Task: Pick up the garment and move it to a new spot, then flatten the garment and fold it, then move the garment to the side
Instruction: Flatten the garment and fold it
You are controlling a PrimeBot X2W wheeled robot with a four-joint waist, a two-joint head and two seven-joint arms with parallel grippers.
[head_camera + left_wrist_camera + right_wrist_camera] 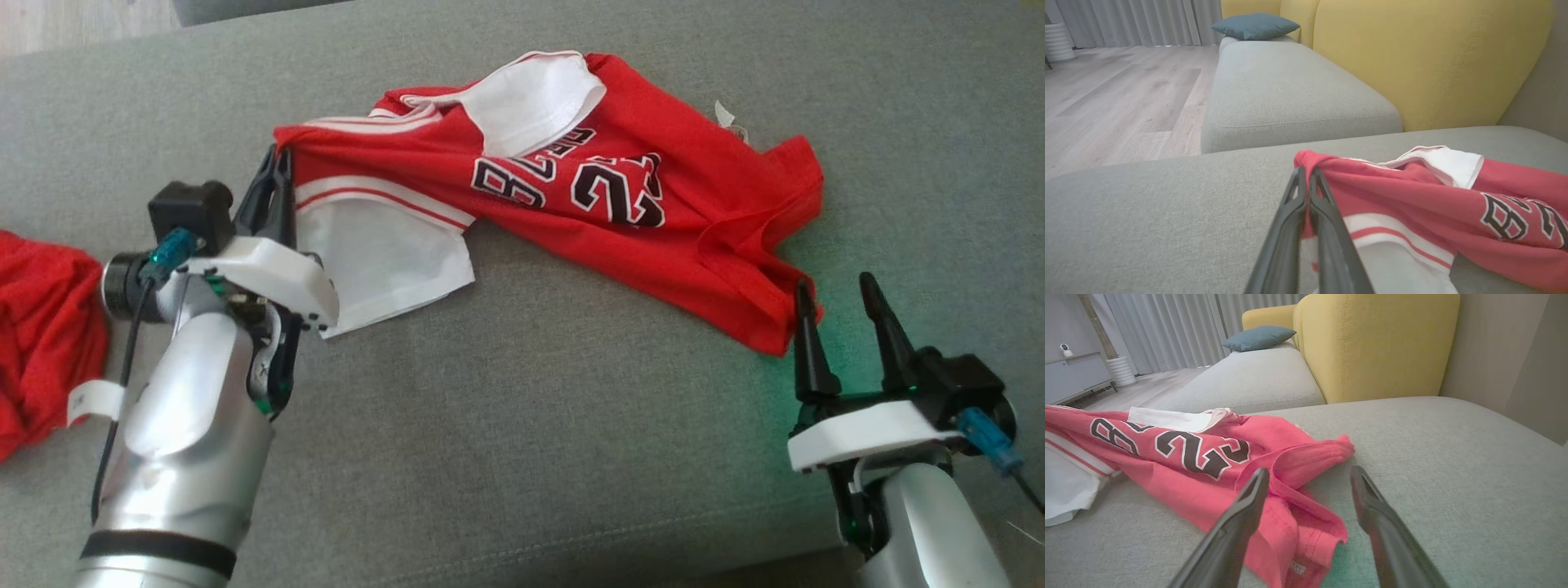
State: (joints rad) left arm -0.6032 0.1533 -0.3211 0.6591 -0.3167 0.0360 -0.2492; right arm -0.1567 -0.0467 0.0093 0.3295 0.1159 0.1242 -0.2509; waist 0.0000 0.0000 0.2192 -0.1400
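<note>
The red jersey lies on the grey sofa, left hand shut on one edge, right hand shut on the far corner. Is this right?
No: the right hand is open, fingers apart at the corner of the red jersey, as the right wrist view shows. The rest holds.

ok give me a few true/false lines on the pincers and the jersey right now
1. The left pincer is shut on a corner of the red jersey. True.
2. The right pincer is clamped on the jersey too. False: its jaws stand open at the jersey's other end.
3. The jersey is neatly folded. False: it lies crumpled, with white fabric showing.
4. A blue-grey pillow lies on the far grey seat. True.
5. The jersey lies on a wooden table. False: it lies on a grey sofa cushion.
</note>
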